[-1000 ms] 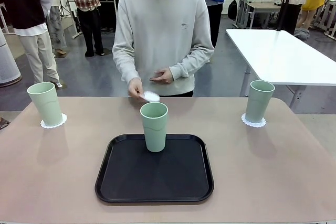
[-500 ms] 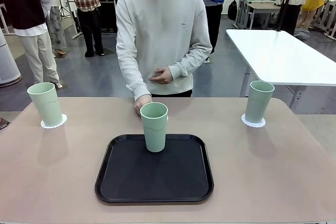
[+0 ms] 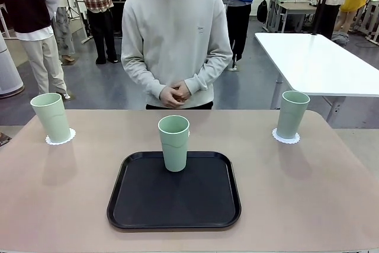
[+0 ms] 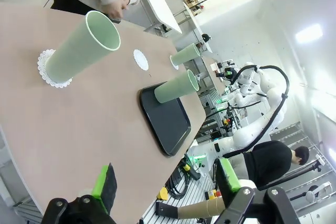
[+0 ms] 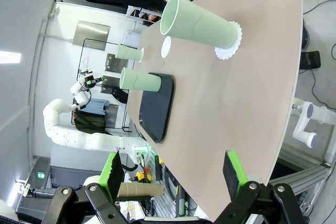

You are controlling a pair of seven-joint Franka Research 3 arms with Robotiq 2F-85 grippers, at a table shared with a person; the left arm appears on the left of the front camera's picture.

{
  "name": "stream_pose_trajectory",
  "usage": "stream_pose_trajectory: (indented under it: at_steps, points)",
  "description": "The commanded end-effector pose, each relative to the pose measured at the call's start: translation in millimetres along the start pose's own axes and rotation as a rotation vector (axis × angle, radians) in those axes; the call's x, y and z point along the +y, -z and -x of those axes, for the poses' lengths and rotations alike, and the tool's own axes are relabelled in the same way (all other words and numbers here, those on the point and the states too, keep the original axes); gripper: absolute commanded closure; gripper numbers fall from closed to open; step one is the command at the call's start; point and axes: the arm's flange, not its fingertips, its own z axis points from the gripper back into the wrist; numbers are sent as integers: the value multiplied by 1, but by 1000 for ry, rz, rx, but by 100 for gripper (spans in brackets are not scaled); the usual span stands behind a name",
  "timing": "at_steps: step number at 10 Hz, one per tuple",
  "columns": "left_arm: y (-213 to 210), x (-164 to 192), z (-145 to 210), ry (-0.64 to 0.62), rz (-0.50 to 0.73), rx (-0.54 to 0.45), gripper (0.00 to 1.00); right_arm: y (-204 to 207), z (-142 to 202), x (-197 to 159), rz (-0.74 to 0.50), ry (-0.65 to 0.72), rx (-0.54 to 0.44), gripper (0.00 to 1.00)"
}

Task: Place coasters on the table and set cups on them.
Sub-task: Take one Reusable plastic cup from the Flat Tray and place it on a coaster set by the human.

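2 cups (image 3: 51,117) near edges, 1 on tray (image 3: 177,205)

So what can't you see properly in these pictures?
- The bare coaster: in the front view, the middle cup hides nearly all of it.
- The sweatshirt's small print: front view, too small to read.
- The table: front view, its near edge is cut off by the picture's bottom edge.

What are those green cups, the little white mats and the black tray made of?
Cups: probably plastic, matte pale mint, smooth thin-rimmed walls.
Coasters: apparently paper, thin, flat, white, scalloped lacy edges.
Tray: likely plastic, matte black with a raised rounded lip; exact material unclear.
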Motion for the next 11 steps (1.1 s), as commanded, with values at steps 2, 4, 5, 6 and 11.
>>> stream_pose_trajectory:
  at_steps: [2,4,5,6,11]
  points:
    - [-2,-2,1,1,8,-1,0,-1,0,2,-6,-3,6,0]
    - [-2,-2,1,1,8,-1,0,-1,0,2,-6,-3,6,0]
    - [-2,-2,1,1,8,-1,0,-1,0,2,-6,-3,6,0]
    - [-2,-2,1,1,8,-1,0,-1,0,2,-6,-3,6,0]
    - [-2,-2,1,1,8,-1,0,-1,0,2,-6,-3,6,0]
